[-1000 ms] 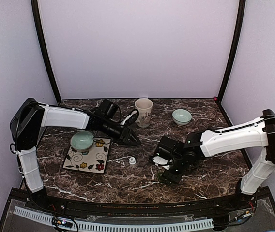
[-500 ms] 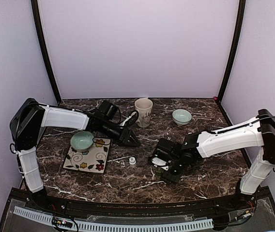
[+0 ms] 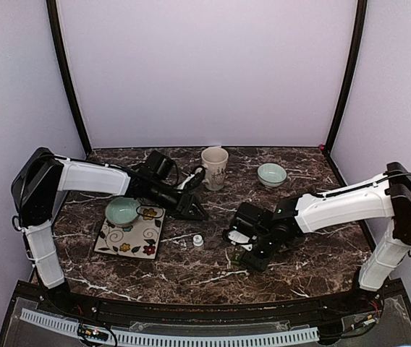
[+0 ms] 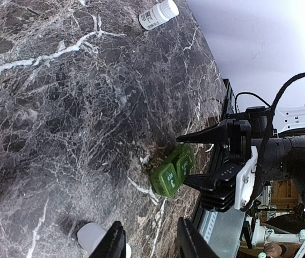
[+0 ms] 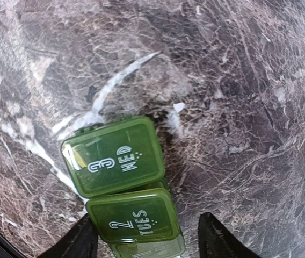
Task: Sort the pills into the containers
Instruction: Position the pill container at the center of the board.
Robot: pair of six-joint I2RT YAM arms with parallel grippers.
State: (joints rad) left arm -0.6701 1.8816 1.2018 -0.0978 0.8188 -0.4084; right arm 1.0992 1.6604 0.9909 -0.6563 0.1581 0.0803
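Note:
The containers are one green pill box (image 5: pixel 121 180), a strip of joined compartments lying on the dark marble with the lids "3 WED" and "2 TUES" shut. My right gripper (image 5: pixel 148 243) straddles its near end. The left finger (image 5: pixel 80 242) is against the box's side, while the other stands clear of it, so the gripper is open. The left wrist view shows the same box (image 4: pixel 172 172) between the right arm's black fingers (image 4: pixel 198 136). My left gripper (image 3: pixel 200 212) hovers open over the table's middle (image 4: pixel 151 244), nothing between its fingers. No pills show in any view.
A white bottle (image 3: pixel 198 241) stands upright between the two grippers. A floral plate (image 3: pixel 129 244) on the left carries a pale green bowl (image 3: pixel 123 210). At the back are a mug (image 3: pixel 215 166) and a second small bowl (image 3: pixel 271 173). A white rounded thing (image 4: pixel 91 236) lies beside my left finger.
My right gripper has shifted slightly left over the pill box and its jaws have narrowed. The left arm has barely moved.

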